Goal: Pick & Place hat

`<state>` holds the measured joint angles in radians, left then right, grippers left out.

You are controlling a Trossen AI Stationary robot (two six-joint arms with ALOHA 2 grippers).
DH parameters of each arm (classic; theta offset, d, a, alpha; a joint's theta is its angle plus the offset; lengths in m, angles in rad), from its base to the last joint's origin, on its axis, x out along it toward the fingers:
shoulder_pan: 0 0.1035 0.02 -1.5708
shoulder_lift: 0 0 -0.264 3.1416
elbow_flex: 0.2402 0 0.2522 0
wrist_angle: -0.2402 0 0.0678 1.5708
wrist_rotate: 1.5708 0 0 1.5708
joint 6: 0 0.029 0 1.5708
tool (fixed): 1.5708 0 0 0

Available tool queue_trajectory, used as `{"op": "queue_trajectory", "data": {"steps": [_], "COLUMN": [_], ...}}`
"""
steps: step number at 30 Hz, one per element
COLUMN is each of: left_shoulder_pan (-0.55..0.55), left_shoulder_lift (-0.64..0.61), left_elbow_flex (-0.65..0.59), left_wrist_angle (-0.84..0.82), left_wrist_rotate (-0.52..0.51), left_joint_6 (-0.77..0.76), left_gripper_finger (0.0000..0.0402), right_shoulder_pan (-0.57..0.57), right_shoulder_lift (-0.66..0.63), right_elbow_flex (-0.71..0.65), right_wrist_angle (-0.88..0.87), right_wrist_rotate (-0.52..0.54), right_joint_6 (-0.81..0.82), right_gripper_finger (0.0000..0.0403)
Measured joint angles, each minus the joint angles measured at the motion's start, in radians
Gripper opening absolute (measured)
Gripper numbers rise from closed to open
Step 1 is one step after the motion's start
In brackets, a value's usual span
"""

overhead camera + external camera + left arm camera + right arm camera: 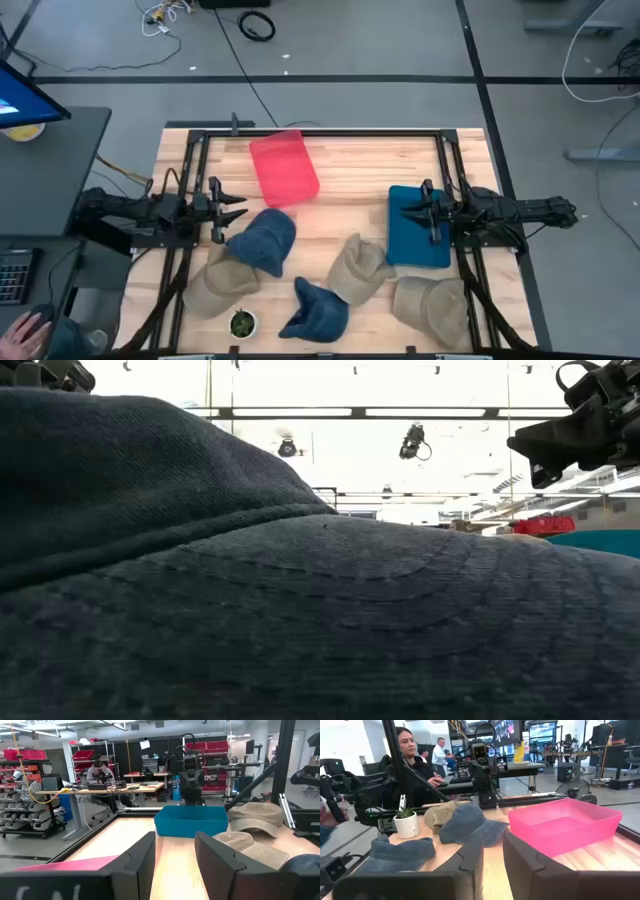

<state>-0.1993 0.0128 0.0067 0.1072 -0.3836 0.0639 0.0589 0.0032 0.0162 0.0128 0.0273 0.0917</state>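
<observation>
Several caps lie on the wooden table: a blue cap just right of my left gripper, a tan cap, a second blue cap at the near edge that fills the low view, a tan cap in the middle and a tan cap near right. My left gripper hovers open at the table's left, pointing right. My right gripper hovers open over the blue bin, pointing left. Neither touches anything.
A pink bin sits at the far middle of the table. A small potted plant stands at the near edge. Black frame rails run round the table. People sit at desks beyond the table.
</observation>
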Motion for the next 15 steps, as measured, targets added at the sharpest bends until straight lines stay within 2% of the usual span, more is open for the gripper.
{"op": "queue_trajectory", "data": {"steps": [15], "left_shoulder_pan": [0.0], "left_shoulder_lift": [0.0], "left_elbow_flex": [0.0], "left_wrist_angle": [0.003], "left_wrist_rotate": [0.0], "left_joint_6": [0.0], "left_gripper_finger": [0.0142], "right_shoulder_pan": [0.0], "right_shoulder_lift": [0.0], "right_elbow_flex": [0.0], "right_wrist_angle": [0.002], "right_wrist_rotate": [0.008], "right_joint_6": [-0.026], "right_gripper_finger": [0.0079]}}
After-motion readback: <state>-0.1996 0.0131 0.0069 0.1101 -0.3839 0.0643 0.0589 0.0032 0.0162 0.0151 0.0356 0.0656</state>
